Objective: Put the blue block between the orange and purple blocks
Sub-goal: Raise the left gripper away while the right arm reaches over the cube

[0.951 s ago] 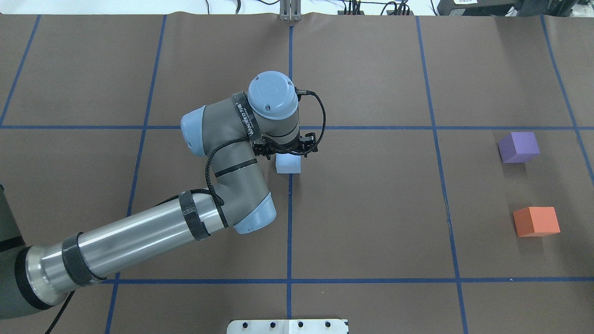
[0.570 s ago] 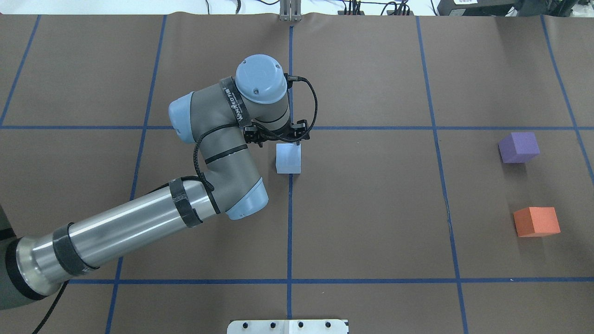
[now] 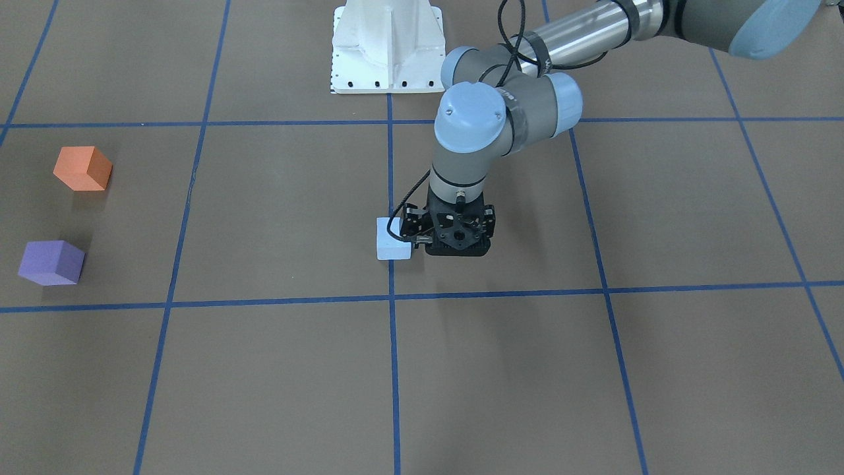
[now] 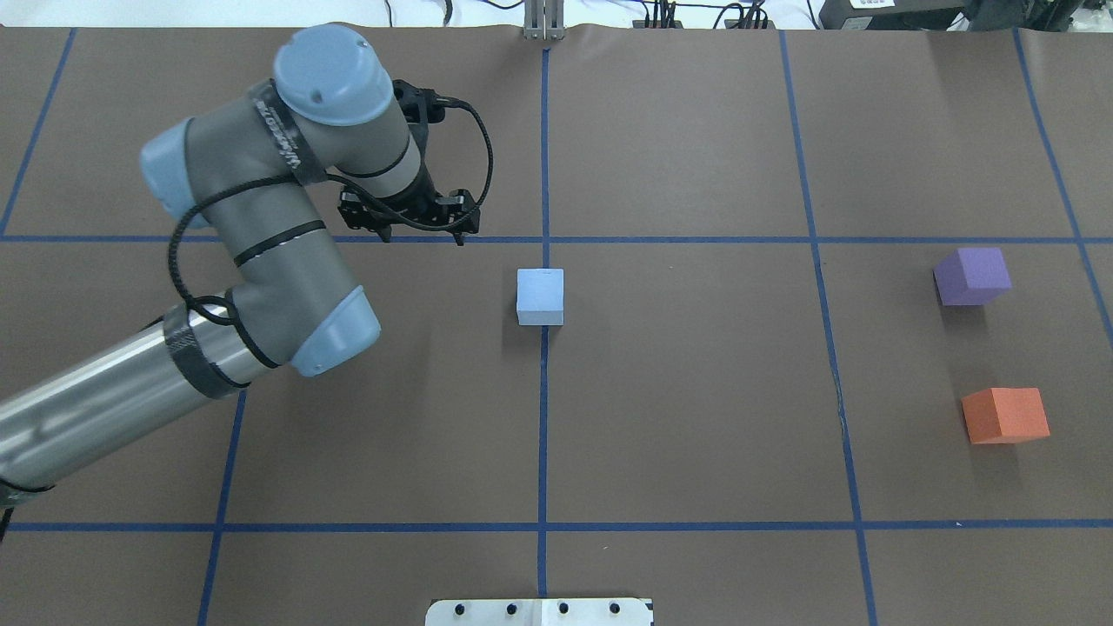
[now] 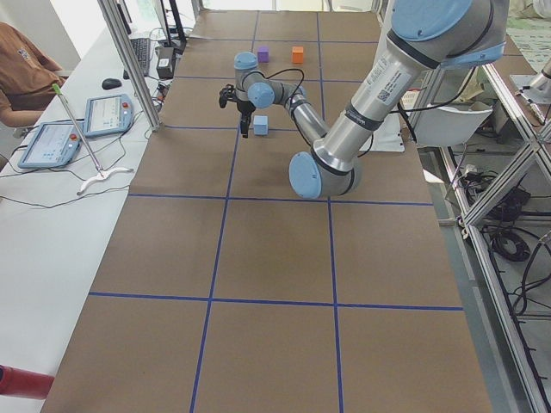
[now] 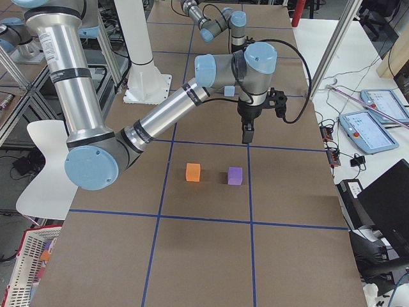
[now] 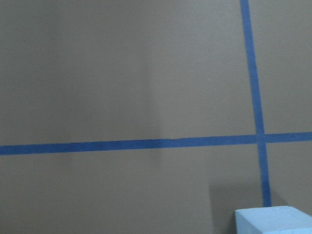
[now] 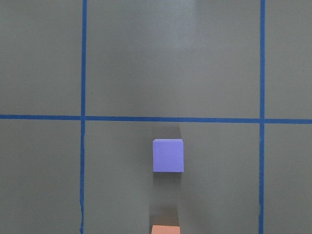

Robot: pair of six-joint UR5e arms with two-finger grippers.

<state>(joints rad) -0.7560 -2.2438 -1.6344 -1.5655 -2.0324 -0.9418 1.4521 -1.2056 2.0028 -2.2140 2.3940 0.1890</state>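
Note:
The blue block (image 4: 540, 296) sits on the centre grid line, free of any gripper; it also shows in the front view (image 3: 392, 245) and at the bottom right corner of the left wrist view (image 7: 273, 222). My left gripper (image 4: 420, 233) is open and empty, raised to the left of and beyond the block. The purple block (image 4: 972, 276) and the orange block (image 4: 1005, 416) stand apart at the far right. My right gripper (image 6: 247, 134) shows only in the exterior right view, hanging above the table beyond the purple block (image 6: 235, 175); I cannot tell whether it is open or shut.
Brown table cover with a blue tape grid (image 4: 543, 435). The white robot base plate (image 3: 388, 46) is at the near table edge. A gap of bare cover lies between the purple block and the orange block (image 8: 165, 229) in the right wrist view.
My left gripper has moved off the blue block, up and away to the left and back. The blue block has stayed in place. The purple and orange blocks have not moved.

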